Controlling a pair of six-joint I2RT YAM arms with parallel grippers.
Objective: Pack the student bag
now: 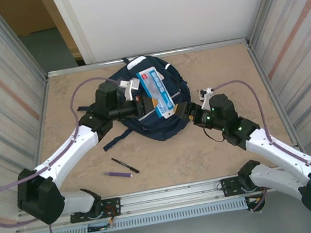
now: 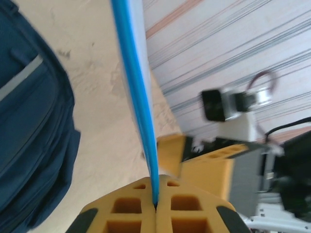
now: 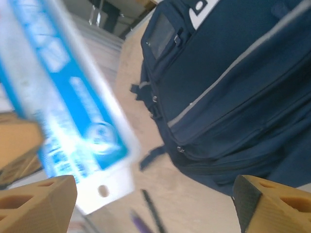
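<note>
Top external view: left pincer [image 1: 143,103] clamps a flat blue-and-white printed packet [image 1: 159,92] over the navy-blue fabric backpack [image 1: 156,131]; right pincer [image 1: 183,111] spread wide, holding nothing.

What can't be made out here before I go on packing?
The student bag opening: top view, covered by the blue-and-white package and left gripper.
The package's print: blurred in the right wrist view, too small from above, edge-on in the left wrist view.
The black pen and purple pen: ends cut off by the right wrist view's bottom edge.
</note>
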